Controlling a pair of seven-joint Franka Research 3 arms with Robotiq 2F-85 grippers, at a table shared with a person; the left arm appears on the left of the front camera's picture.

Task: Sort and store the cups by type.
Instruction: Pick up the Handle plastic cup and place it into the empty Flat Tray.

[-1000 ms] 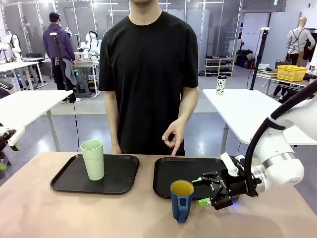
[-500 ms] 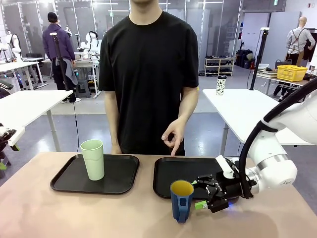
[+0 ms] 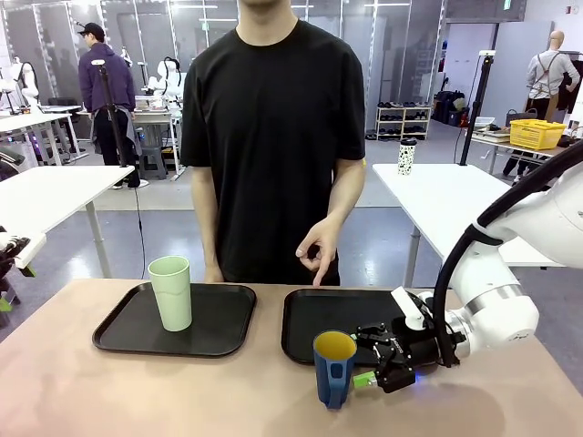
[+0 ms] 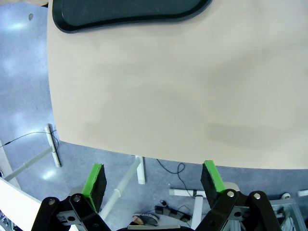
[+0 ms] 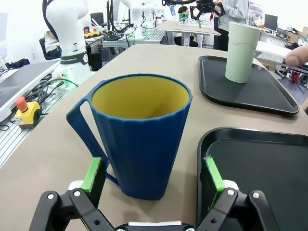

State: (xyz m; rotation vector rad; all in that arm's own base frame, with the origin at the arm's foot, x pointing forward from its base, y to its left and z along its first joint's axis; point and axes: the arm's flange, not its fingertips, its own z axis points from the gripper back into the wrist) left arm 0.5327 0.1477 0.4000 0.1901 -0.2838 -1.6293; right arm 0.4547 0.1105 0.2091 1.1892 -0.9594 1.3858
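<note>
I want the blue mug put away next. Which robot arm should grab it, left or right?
The right. Its open right gripper sits right beside the blue mug, fingers either side in the right wrist view. The left gripper hangs open past the table's edge, with no cup near.

My 3 views are evenly bright under overhead ceiling lights, whose reflections streak the glass partitions far behind the table [image 3: 109, 401]. Shadows are soft: a faint smudge lies under my right gripper [image 3: 364, 357], and a dim grey band crosses the tabletop in my left wrist view. Pale glare spots sit on the blue floor there. Both wrist views bend straight lines near their edges, curving the tray [image 4: 130, 14] rim. Focus holds throughout, without motion blur.
</note>
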